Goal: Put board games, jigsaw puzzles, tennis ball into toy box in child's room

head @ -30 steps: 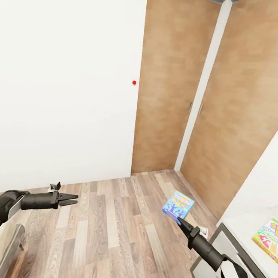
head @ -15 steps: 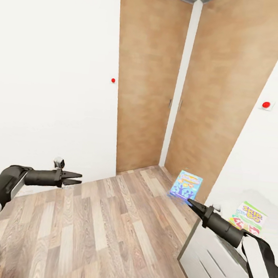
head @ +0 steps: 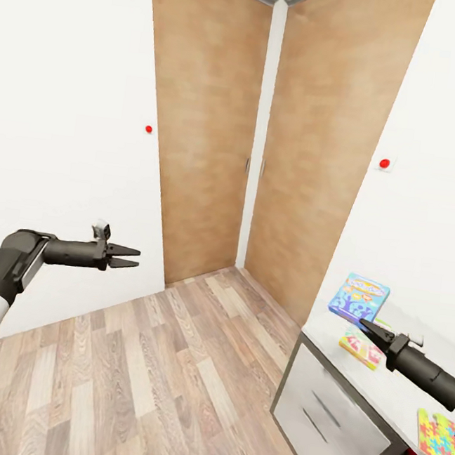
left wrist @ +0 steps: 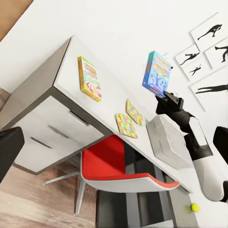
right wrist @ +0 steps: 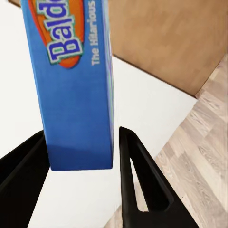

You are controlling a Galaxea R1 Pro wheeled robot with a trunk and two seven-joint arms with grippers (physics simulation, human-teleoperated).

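My right gripper is shut on the small blue board game, which it holds upright above the near end of the table. The right wrist view has the blue box clamped between both fingers. A yellow-green-red board game lies flat on the table, and two jigsaw puzzles lie farther along. The left wrist view takes in both puzzles, the pale grey toy box beyond them and the tennis ball. My left gripper hangs open and empty over the floor.
Tall wooden wardrobe doors fill the corner ahead, with white walls on both sides. A red chair is tucked under the table beside its grey drawer unit. Wood-plank floor lies open between my arms.
The camera has swung right, bringing the table further into view. The right gripper still holds the blue game, now above the table's end instead of the floor. The left arm has risen in view.
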